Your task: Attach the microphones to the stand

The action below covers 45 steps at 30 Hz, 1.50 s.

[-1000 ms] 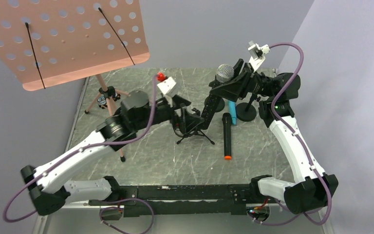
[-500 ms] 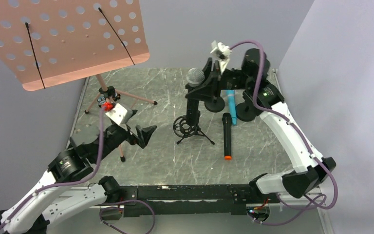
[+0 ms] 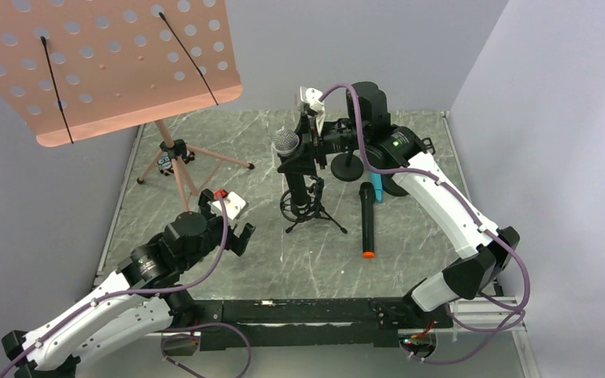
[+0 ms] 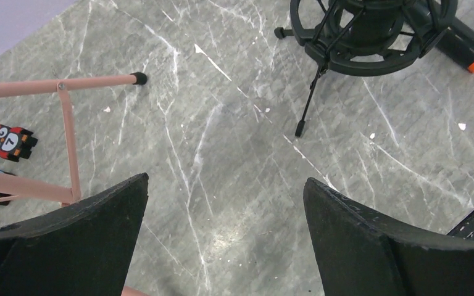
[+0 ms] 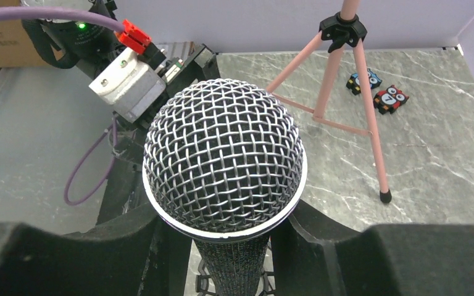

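Since the earlier frame my right gripper point(image 3: 306, 151) brought the silver-mesh microphone point(image 3: 286, 142) left; gripped upright, it hangs directly above the stand point(image 3: 300, 206). My left gripper point(image 3: 235, 230) stands open.

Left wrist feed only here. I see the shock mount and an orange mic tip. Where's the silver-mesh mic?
Observer: The right hand grips the silver-mesh microphone upright, head up, over the shock-mount stand.
Operator: Blue mic?
Observer: The blue microphone lies on the table to the right of that stand, mostly hidden under the right arm.
Operator: Any other stand?
Observer: A round-base stand stands just behind the shock-mount stand.
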### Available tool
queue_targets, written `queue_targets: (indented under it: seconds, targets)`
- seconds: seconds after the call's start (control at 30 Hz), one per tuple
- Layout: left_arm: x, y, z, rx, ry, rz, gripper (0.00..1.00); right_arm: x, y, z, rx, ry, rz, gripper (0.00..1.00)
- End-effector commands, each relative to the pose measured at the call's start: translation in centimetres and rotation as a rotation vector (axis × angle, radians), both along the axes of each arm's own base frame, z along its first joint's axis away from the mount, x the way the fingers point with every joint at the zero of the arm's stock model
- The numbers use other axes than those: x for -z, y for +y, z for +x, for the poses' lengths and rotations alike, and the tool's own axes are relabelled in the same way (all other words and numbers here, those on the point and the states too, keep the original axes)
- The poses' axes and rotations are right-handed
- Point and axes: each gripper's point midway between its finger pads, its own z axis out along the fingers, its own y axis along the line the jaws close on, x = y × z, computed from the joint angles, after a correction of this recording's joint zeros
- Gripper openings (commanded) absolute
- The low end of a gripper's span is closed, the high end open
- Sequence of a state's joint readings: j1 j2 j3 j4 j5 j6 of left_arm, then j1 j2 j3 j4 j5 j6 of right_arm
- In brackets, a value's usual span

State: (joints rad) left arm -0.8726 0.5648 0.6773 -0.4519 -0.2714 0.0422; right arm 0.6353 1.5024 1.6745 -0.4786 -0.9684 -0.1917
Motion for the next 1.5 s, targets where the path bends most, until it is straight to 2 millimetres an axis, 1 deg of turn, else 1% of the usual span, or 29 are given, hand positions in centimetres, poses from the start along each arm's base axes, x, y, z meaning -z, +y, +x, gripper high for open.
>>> queue_targets:
  seconds: [0.0, 0.13, 0.23, 0.43, 0.47, 0.57, 0.7, 0.8, 0.87, 1.0, 1.1, 1.27, 1.47]
  targets:
    - [-1.3, -0.2, 0.6, -0.010, -0.045, -0.044, 0.99, -1.5, 0.1, 0.2, -0.010, -0.073, 0.035, 0.13]
    - [-1.0, -0.1, 0.7, -0.013, -0.033, -0.037, 0.99, -1.6, 0.4, 0.3, -0.022, -0.054, 0.039, 0.13]
    - [-0.9, 0.1, 0.7, -0.019, -0.031, -0.039, 0.99, -1.0, 0.3, -0.1, -0.026, -0.037, 0.040, 0.13]
    - [-1.3, 0.1, 0.6, -0.015, -0.037, -0.066, 0.99, 0.1, -0.6, -0.2, -0.004, -0.023, 0.044, 0.13]
    - [-1.3, 0.1, 0.6, -0.016, -0.038, -0.070, 0.99, 0.6, -0.6, -0.1, -0.002, -0.016, 0.043, 0.14]
    - [-1.5, 0.0, 0.5, -0.011, -0.036, -0.089, 0.99, 1.1, -1.1, 0.4, 0.011, -0.017, 0.056, 0.14]
    - [-1.8, -0.2, 0.5, -0.005, -0.035, -0.113, 0.99, 1.2, -1.9, 0.8, 0.024, -0.014, 0.076, 0.14]
    - [-2.2, -1.2, 0.1, 0.017, -0.003, -0.190, 0.99, 1.4, -2.1, 0.8, 0.023, -0.023, 0.086, 0.15]
    - [-2.2, -2.1, -0.3, 0.038, 0.032, -0.244, 0.99, 1.7, -2.1, 0.5, 0.004, -0.020, 0.091, 0.15]
    - [-1.4, -4.0, -1.1, 0.077, 0.122, -0.372, 0.98, 2.5, -2.0, 0.2, -0.013, -0.032, 0.098, 0.15]
    - [-1.1, -4.8, -1.5, 0.093, 0.156, -0.440, 0.96, 2.9, -2.2, 0.0, -0.019, -0.049, 0.097, 0.16]
    - [-0.9, -5.3, -1.5, 0.097, 0.180, -0.475, 0.95, 3.8, -2.6, -0.5, -0.018, -0.066, 0.092, 0.17]
    - [-1.3, -6.0, -1.5, 0.123, 0.191, -0.473, 0.93, 5.0, -2.7, -0.2, 0.010, -0.055, 0.084, 0.17]
